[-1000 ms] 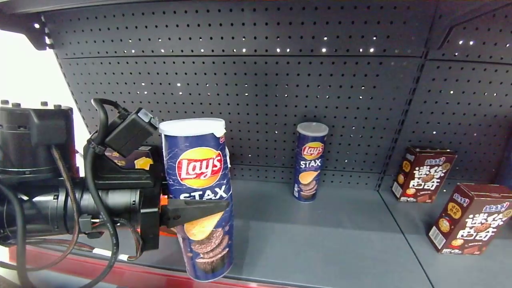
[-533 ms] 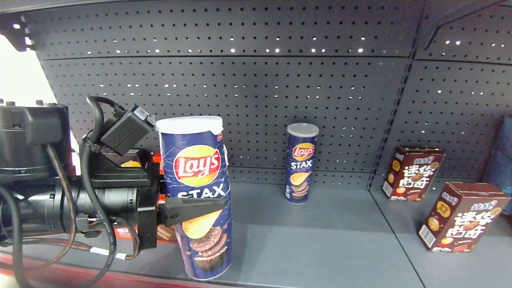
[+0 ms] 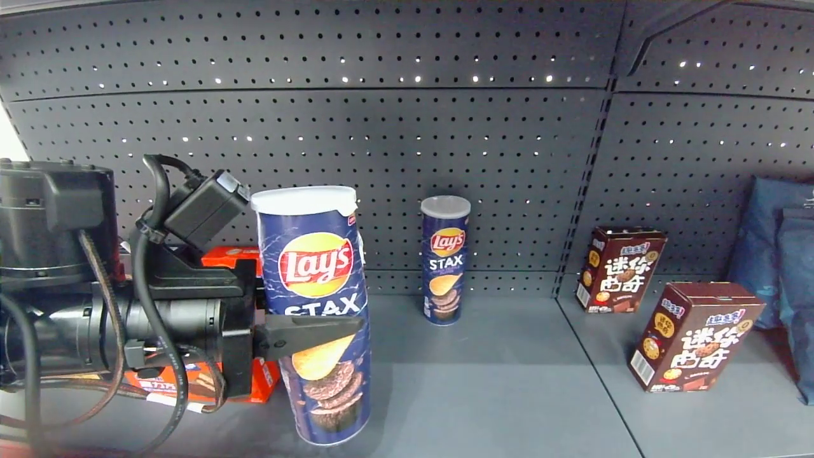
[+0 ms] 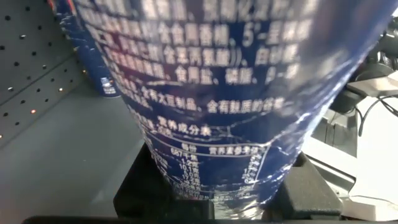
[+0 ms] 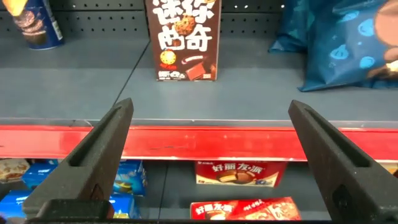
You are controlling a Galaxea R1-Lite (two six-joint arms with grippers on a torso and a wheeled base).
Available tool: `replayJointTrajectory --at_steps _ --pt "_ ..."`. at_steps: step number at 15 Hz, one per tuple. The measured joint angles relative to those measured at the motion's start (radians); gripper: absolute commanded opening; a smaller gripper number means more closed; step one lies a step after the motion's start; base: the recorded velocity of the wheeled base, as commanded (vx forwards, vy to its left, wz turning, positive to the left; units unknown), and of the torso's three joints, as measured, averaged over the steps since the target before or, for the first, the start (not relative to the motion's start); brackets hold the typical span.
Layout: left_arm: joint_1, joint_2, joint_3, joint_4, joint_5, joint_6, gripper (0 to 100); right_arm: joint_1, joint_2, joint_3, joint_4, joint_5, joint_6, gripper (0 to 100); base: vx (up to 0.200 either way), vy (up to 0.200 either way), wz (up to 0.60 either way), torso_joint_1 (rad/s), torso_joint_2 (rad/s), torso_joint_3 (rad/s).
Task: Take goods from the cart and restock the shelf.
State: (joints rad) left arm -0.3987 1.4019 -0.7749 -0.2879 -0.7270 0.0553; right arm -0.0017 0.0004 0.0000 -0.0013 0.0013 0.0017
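Observation:
A tall blue chips can [image 3: 315,305] with a white lid stands upright in my left gripper [image 3: 331,331], which is shut on its middle; one black finger [image 3: 311,334] crosses its front. The can's base is low over the front of the grey shelf [image 3: 483,394]; I cannot tell whether it touches. In the left wrist view the held can [image 4: 211,93] is close up, gripped in my left gripper [image 4: 217,199]. A second, matching can [image 3: 445,261] stands at the pegboard back wall. My right gripper [image 5: 211,155] is open in front of the shelf's red edge [image 5: 211,143], holding nothing.
Two brown cookie boxes [image 3: 620,270] [image 3: 696,337] stand on the right bay, with blue bags [image 3: 782,267] beyond them. An orange box [image 3: 261,381] lies behind my left arm. Free shelf floor lies between the cans and the brown boxes. Boxed goods [image 5: 236,174] fill the shelf below.
The whole head view has shifted, so the camera has moved right and closer. The held can now hangs over the shelf floor instead of the red front edge. The left gripper's hold is unchanged.

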Motion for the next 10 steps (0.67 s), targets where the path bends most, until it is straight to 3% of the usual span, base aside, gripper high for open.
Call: replayJointTrajectory --at_steps 8,10 --pt "0.001 -0.001 0.0 0.006 0.003 0.0 0 -0.004 0.017 -0.004 0.003 -0.001 -0.007 100 0.0 0.0 0.0 0.0 0.0 0.0" --pt "-0.006 -0.002 -0.001 0.006 0.012 0.0 0 0.016 0.105 -0.096 0.0 0.021 0.02 100 0.0 0.0 0.0 0.0 0.0 0.0"
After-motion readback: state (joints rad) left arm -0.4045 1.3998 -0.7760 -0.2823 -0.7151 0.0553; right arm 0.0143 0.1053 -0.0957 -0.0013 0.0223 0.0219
